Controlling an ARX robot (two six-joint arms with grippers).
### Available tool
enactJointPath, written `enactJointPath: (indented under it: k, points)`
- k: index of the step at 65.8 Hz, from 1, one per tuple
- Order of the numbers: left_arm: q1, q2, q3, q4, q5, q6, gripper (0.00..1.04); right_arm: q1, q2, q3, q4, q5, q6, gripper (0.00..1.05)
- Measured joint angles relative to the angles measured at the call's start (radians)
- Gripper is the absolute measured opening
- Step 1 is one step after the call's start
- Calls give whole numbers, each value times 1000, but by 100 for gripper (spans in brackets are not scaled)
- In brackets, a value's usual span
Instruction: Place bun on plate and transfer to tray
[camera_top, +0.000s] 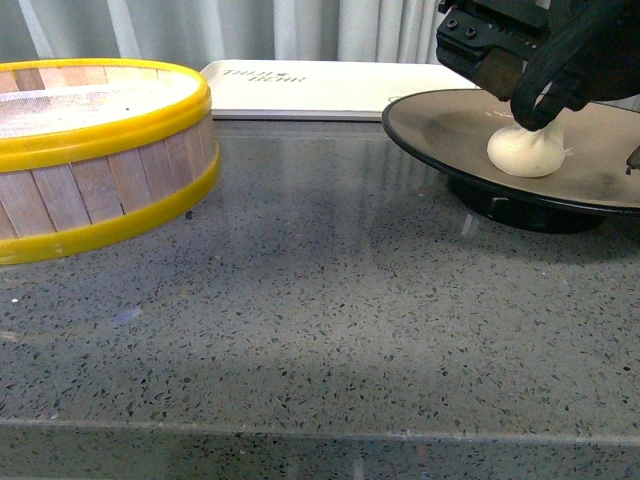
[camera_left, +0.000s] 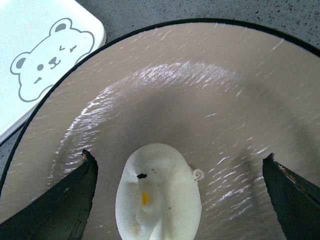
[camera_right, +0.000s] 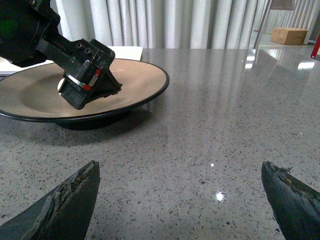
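Note:
The off-white pleated bun (camera_top: 527, 150) lies on the brown-grey, black-rimmed plate (camera_top: 440, 125) at the right of the counter. My left gripper (camera_top: 540, 115) hangs just above the bun, open. In the left wrist view the bun (camera_left: 159, 195) sits between the spread fingers of the left gripper (camera_left: 177, 159), touching neither, on the plate (camera_left: 210, 95). The cream tray (camera_top: 320, 85) lies behind the plate; its bear-printed corner (camera_left: 45, 55) shows beside the plate's rim. My right gripper (camera_right: 180, 170) is open and empty over bare counter, facing the plate (camera_right: 140, 85) and the left gripper (camera_right: 82, 75).
A yellow-rimmed wooden steamer basket (camera_top: 100, 150) stands at the left on the grey speckled counter (camera_top: 330, 300). Curtains hang behind the counter. Cardboard boxes (camera_right: 289, 35) stand far off in the right wrist view.

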Motion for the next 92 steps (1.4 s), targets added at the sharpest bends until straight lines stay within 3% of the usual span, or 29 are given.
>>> enactJointPath:
  k: [21,34,42,57,61,64,70,78,88,92]
  points:
    - [47,-95,8,34,25,-51,98,0,0,0,0,0,0,96]
    - [106,-374,-228,200,13,-54,98,0,0,0,0,0,0,96]
    - [193,-648,-492,257,45,-39,98,0,0,0,0,0,0,96]
    - [415,-1006,-800,203,142,-32,97,0,0,0,0,0,0,96]
    - [465,-1095,-898,312,33,-76,87,0,0,0,0,0,0,96]
    - [514,-1158,-973,377,37,-100,80,0,0,0,0,0,0,96]
    - [659,-1302,-1158,449,153,-132,62,0,0,0,0,0,0,96]
    - [787,-1392,-1320,493,264,-143,41,0,0,0,0,0,0,96]
    - [826,-1456,-1450,536,290,-152,10,0,0,0,0,1,0,96]
    - [827,-1485,-1482,548,293,-155,4,0,0,0,0,0,0,96]
